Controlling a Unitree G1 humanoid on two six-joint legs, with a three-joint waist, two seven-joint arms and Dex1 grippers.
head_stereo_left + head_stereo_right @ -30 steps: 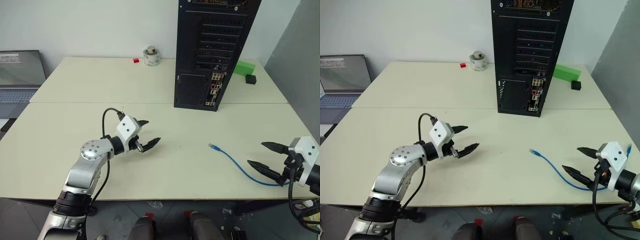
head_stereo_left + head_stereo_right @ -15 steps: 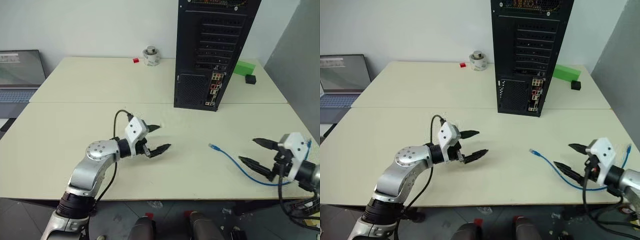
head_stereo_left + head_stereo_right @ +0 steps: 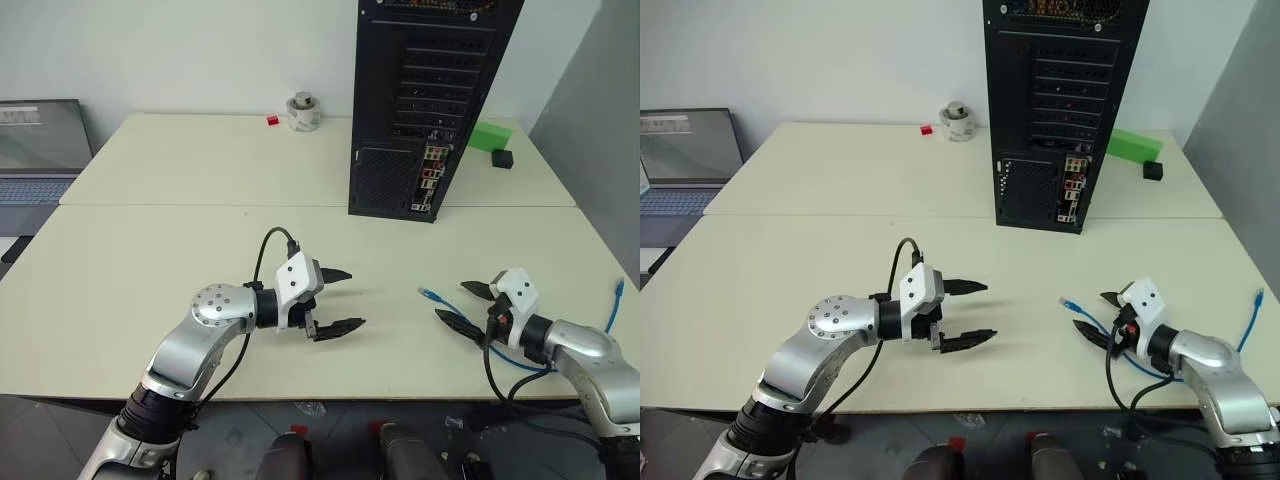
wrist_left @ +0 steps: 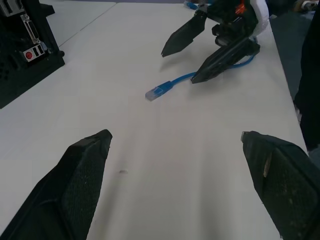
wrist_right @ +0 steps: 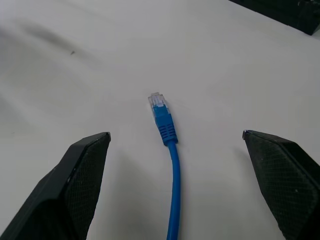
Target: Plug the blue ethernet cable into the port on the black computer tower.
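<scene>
The blue ethernet cable lies on the table at the front right, its near plug pointing toward the middle. My right gripper is open just behind that plug, one finger on each side of the cord and not touching it. My left gripper is open over the bare tabletop in the middle, pointing right toward the plug with nothing between its fingers. The black computer tower stands upright at the back, rear face toward me. The port sits in the coloured connector strip low on the right of that face.
A grey laptop sits at the far left edge. At the back are a tape roll and a small red piece. A green block and a small black cube lie right of the tower. The cable's other end lies on the table near the right edge.
My left gripper has swung right toward the table's middle. My right gripper has come in from the right edge and lower, now straddling the cable behind its plug. The cable has not moved.
</scene>
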